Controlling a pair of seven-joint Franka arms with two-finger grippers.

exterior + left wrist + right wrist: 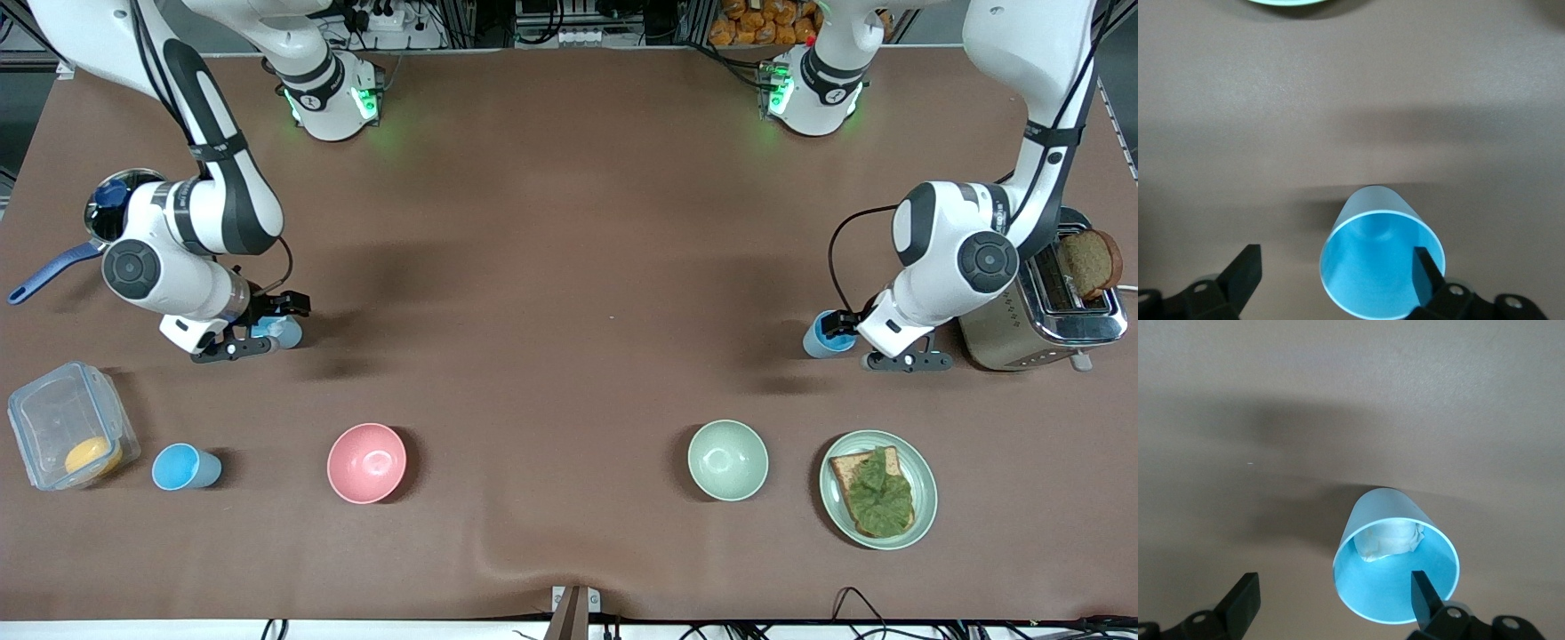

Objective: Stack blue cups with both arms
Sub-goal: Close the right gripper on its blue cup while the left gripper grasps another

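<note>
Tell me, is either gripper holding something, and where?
Nothing yet. The left gripper is open astride the rim of one blue cup; the right gripper, open astride another blue cup.

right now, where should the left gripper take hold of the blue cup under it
Probably the upper wall near the rim, coming straight down from above. The blue cup stands upright, mouth open upward and empty, narrowing toward its base. The left gripper has its fingers wide open, one already over the mouth, so pinching the wall looks easiest.
</note>
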